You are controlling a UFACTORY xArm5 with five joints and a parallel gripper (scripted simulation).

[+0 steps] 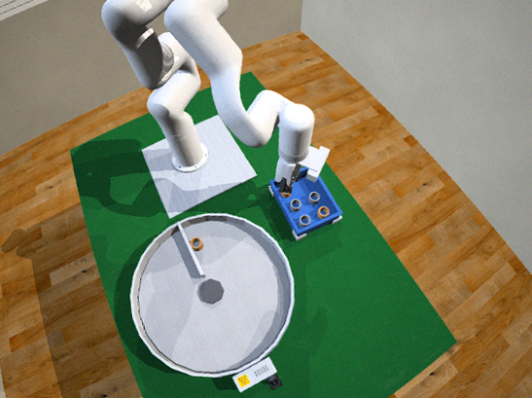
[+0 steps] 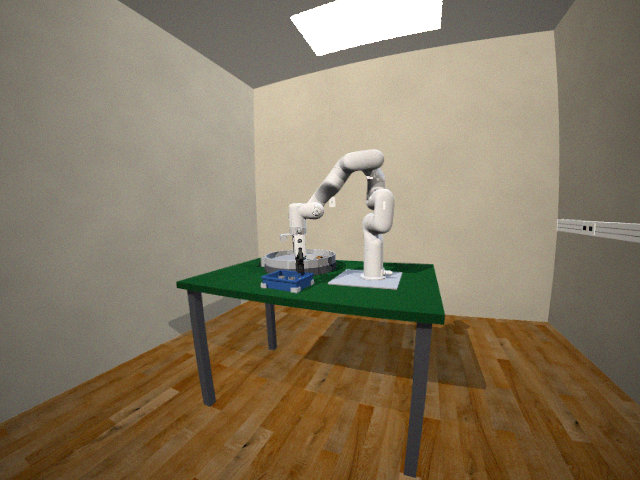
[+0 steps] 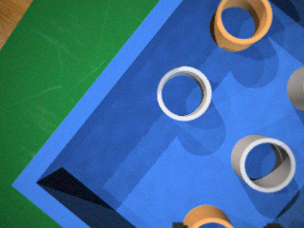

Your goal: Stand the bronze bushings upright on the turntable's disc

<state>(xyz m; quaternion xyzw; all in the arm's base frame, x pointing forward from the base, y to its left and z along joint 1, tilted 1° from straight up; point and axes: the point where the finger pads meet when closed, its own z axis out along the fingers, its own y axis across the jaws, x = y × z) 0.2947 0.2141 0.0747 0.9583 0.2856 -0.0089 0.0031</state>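
Observation:
My gripper (image 1: 285,192) (image 2: 300,271) (image 3: 227,225) is partly open, pointing down into a corner of the blue crate (image 1: 332,199) (image 2: 279,284) (image 3: 90,106). Its fingertips are at a bronze bushing (image 1: 286,195) (image 3: 206,212), one on either side in the wrist view; its lower part is cut off there. Another bronze bushing (image 1: 328,213) (image 3: 228,43) stands in the crate's near right part. Three steel bushings (image 1: 292,207) (image 3: 239,154) stand upright between and beside them. One bronze bushing (image 1: 201,244) (image 2: 320,257) appears upright on the turntable's disc (image 1: 242,321), away from the dark hub (image 1: 210,291).
The turntable has a raised rim (image 1: 292,284) and a thin divider wall (image 1: 191,251) running from the rim towards the hub, close beside the bronze bushing there. A white control box (image 1: 255,374) sits at its outer side. The arm's base plate (image 1: 212,173) lies behind.

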